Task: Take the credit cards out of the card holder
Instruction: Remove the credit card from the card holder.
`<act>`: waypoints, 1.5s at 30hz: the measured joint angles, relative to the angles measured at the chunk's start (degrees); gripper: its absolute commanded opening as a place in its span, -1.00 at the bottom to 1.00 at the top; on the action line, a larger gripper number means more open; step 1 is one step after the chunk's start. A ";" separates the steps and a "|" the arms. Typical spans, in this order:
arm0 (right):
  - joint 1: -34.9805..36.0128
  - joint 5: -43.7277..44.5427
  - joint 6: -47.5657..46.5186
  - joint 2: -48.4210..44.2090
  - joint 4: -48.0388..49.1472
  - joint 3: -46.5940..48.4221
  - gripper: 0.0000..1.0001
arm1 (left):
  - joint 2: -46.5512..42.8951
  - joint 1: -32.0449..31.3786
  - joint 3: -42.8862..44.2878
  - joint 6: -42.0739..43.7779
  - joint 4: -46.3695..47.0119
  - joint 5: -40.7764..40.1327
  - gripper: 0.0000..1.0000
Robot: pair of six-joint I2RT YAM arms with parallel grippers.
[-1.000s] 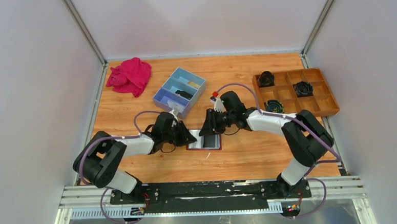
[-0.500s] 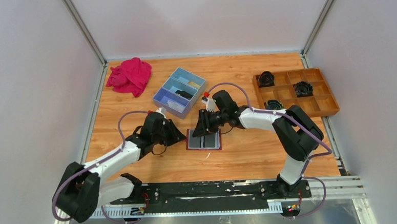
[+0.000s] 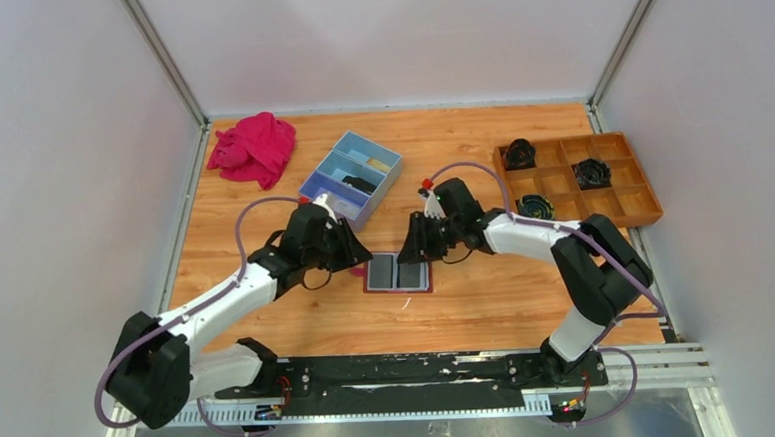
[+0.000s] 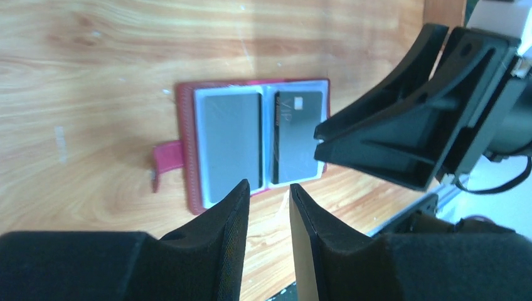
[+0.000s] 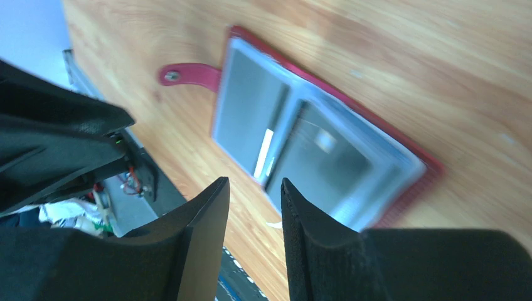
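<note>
Toward 6 o'clock on the wooden table [image 3: 488, 303], a little nearer than its middle, the card holder [image 3: 398, 273] lies opened flat with its inside facing up. Its pink-red tab strap [image 4: 168, 157] sticks out from the edge at 9 o'clock in the top view. Two grey credit cards [image 4: 229, 144] show behind the see-through pockets, one in each half, and the one under the right arm bears the letters VIP. The left gripper [image 3: 362, 263] hangs at the holder's 9 o'clock, just above the tab. Its jaws stand a narrow gap apart with nothing between them, as its wrist view shows. The right gripper [image 3: 409, 255] hangs over the holder's edge at about 1 o'clock. Its two fingers [image 5: 207, 219] are likewise slightly apart and empty. Neither gripper touches the holder. Farther back, at the holder's 11 o'clock, stands a blue three-compartment box [image 3: 328, 210]. At 2 o'clock, by the right edge, lies a wooden tray [image 3: 623, 201] with three round black items in its compartments. A bright pink cloth [image 3: 255, 145] is bunched in the far corner at 10 o'clock.
</note>
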 measured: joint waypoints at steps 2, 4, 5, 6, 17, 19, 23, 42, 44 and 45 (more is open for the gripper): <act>-1.29 1.62 0.20 -1.68 -0.44 -2.75 -0.19 | 2.05 -1.53 -0.26 -0.28 1.95 1.36 -0.31; -2.56 3.19 0.37 -3.65 -1.14 -5.64 -0.16 | 4.33 -2.86 -0.24 -0.70 4.09 2.51 -0.31; -3.04 3.72 0.44 -4.46 -1.33 -6.71 -0.14 | 5.64 -3.41 -0.22 -0.87 4.98 2.93 -0.32; -3.52 4.33 0.55 -5.27 -1.55 -7.80 -0.13 | 6.71 -3.72 -0.20 -0.90 5.57 3.23 -0.32; -4.39 4.26 0.81 -5.55 -1.42 -9.03 -0.13 | 13.03 -4.15 -0.11 -1.18 7.72 3.82 -0.32; -4.39 3.39 0.81 -4.61 -0.85 -9.01 -0.13 | 12.90 -4.15 -0.13 -1.33 7.85 3.63 -0.32; -4.39 1.44 1.18 -2.97 0.37 -8.87 -0.14 | 12.24 -4.15 -0.26 -1.40 8.04 3.37 -0.33; 2.43 -3.30 1.16 1.11 3.39 1.20 -0.14 | 2.27 -1.95 -0.17 -0.37 2.45 1.99 -0.32; 3.56 -3.87 1.16 2.78 3.52 3.39 -0.14 | 0.09 -1.07 0.11 0.22 0.09 1.07 -0.33; 4.02 -4.17 1.16 3.69 3.74 4.37 -0.14 | -1.25 -0.52 0.26 0.46 -1.18 0.50 -0.33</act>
